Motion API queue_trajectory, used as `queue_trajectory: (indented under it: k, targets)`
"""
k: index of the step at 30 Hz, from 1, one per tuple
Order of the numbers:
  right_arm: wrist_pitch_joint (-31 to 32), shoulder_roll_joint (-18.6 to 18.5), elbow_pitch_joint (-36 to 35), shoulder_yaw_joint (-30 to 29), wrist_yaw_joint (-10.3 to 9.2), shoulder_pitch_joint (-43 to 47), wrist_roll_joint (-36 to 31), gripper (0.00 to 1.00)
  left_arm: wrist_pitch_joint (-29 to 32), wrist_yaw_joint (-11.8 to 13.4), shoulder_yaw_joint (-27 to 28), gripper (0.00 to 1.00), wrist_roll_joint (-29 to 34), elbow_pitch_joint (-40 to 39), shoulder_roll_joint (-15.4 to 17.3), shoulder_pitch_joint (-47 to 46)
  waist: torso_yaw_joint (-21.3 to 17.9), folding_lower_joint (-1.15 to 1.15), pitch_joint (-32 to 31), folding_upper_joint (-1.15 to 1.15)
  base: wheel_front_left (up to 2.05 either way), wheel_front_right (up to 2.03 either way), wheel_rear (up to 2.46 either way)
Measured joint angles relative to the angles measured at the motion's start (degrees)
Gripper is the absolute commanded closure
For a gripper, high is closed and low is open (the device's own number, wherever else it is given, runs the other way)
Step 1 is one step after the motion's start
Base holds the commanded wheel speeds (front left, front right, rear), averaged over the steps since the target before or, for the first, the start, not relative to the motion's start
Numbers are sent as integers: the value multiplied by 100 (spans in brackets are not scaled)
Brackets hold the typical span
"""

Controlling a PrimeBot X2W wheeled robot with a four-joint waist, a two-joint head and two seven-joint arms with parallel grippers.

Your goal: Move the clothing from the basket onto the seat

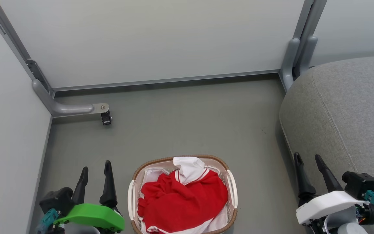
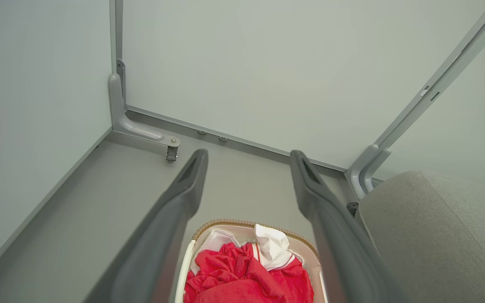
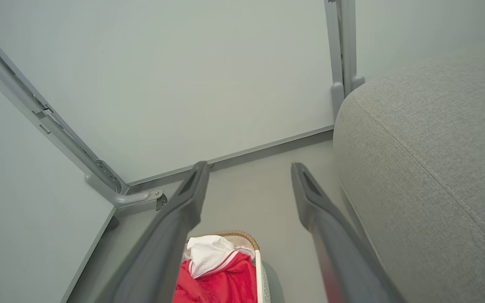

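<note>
From the head view, one oval basket (image 1: 161, 160) sits on the grey floor (image 1: 187, 123). It is white plastic full of little holes, with a brown woven rim, and its long way runs side to side from handle to handle. The clothing (image 1: 183, 201) lies bunched inside it, soft and red, with a white striped bit poking toward the far wall. It may be one piece or two. One big grey cloth seat (image 1: 346, 107) with a stitched line stands on the right, bare. The left gripper (image 1: 96, 165) and the right gripper (image 1: 307, 155) hang on either side of the basket. In the left wrist view, its two dark fingers (image 2: 192, 176) are spread wide and hold nothing. In the right wrist view, its two fingers (image 3: 310, 189) are spread the same and hold nothing, with the seat just beside them.
</note>
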Motion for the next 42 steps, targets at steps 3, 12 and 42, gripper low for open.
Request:
queue_trajectory:
  k: [3, 12, 42]
  targets:
    - [-51, -3, -16, 13, 0, 2, -182, 0, -44, 5, 0, 0, 166, 62, 1, 1, 4, 0, -5, 0, 0, 0, 0]
    - [-159, -9, -87, 65, 1, 52, -658, 0, -152, 32, 7, 0, 489, 182, 7, 4, 5, 0, -11, 0, 0, 0, 0]
    - [-502, -21, -164, 165, 2, 63, -1925, 0, -495, 33, -112, 0, 1339, 492, 16, 3, 31, 0, 41, 0, 0, 0, 0]
